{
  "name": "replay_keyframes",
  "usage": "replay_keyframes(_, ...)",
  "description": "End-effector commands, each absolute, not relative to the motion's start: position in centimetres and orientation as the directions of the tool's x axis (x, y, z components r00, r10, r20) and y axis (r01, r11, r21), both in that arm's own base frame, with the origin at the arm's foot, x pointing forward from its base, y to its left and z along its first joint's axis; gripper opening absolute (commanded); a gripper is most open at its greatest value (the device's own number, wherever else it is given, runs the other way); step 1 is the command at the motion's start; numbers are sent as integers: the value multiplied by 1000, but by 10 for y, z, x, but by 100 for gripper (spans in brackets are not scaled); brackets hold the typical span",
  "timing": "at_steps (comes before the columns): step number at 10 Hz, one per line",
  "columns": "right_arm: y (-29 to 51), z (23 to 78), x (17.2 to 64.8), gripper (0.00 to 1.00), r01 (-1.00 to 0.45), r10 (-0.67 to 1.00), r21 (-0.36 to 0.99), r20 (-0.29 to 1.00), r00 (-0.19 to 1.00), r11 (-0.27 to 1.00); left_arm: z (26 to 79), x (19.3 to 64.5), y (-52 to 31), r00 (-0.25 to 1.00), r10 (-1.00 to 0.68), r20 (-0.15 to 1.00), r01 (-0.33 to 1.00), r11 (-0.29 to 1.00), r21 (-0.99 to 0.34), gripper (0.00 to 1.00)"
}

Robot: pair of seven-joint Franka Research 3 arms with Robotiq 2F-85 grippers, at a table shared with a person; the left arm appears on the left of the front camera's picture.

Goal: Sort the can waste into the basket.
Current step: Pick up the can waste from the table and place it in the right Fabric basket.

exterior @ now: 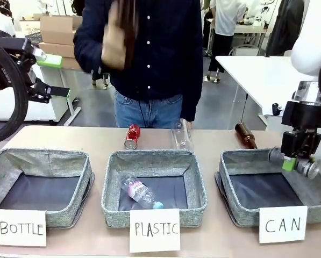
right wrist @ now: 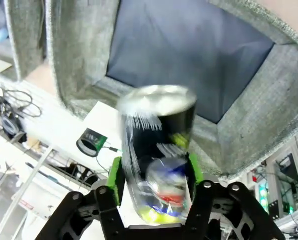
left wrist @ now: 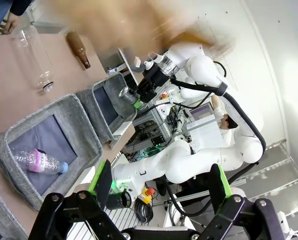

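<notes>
Black can point(right wrist: 158, 125) crosswise between the jaws of the right gripper point(exterior: 294, 163), over the CAN basket's point(exterior: 233, 161) right rim, clamped or loose cannot be told, red can point(exterior: 132, 136) on the worktop point(exterior: 214, 140) behind the PLASTIC basket point(exterior: 113, 177), left gripper point(left wrist: 160, 175) jaws wide apart, empty

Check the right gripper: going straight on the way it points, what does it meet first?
Right gripper: the black can between its pads, blurred. Beyond, the CAN basket below, probably its grey wall rather than lining; depth unclear.
</notes>
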State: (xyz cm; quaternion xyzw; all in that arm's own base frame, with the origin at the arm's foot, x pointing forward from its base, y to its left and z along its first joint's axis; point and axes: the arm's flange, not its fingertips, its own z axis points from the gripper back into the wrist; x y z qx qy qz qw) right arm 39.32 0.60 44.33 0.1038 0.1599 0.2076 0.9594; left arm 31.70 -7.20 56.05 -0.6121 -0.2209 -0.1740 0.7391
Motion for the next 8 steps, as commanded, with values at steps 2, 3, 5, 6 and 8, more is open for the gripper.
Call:
replay_keyframes(2, -2, 447, 398, 100, -368, 444, 299, -245, 862, 880, 561, 317, -73, 830, 22, 558, 547, 169, -820, 100)
replay_keyframes(3, -3, 444, 396, 100, -363, 438, 304, -235, 867, 881, 561, 317, -73, 830, 22, 558, 547, 169, -820, 100)
replay_keyframes(5, -5, 441, 395, 100, -360, 438, 335, -197, 877, 871, 561, 317, -73, 830, 22, 558, 547, 169, -820, 100)
replay_keyframes(6, -7, 442, 397, 100, -356, 441, 376, -168, 882, 856, 561, 317, -73, 830, 22, 558, 547, 169, -820, 100)
replay_keyframes(8, -2, 460, 404, 100, -384, 485, 657, 33, 874, 648, 561, 317, -73, 830, 22, 558, 547, 169, -820, 100)
